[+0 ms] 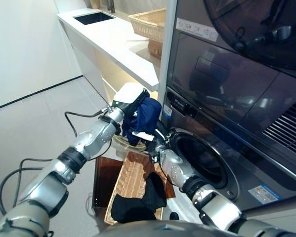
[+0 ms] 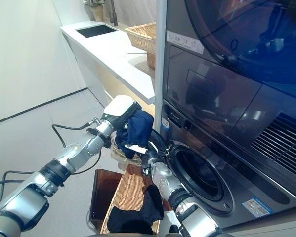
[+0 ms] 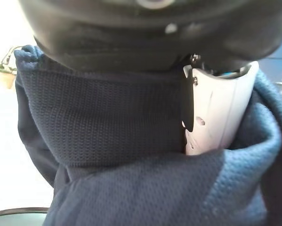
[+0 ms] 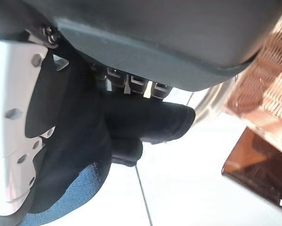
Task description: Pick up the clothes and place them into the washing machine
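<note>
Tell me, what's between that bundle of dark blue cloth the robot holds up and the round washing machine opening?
The robot's right hand, seen in both eye views beside the dark blue cloth, before the round opening.

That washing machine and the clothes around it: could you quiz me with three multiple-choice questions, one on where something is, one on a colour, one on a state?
1. Where is the wicker basket with the black clothes?
A. on the white counter
B. on the floor before the washing machine
C. inside the drum

2. What colour is the garment held up by the left hand?
A. dark blue
B. red
C. yellow

3. How is the washing machine's round opening?
A. shut with a white lid
B. covered by a towel
C. open, its drum dark inside

Answers:
1 B, the basket stands low, beside the machine's front.
2 A, the left wrist view shows dark blue mesh cloth with the fingers closed on it.
3 C, the head views look straight into the dark drum; the right hand, below the garment, is open beside the dark cloth.
</note>
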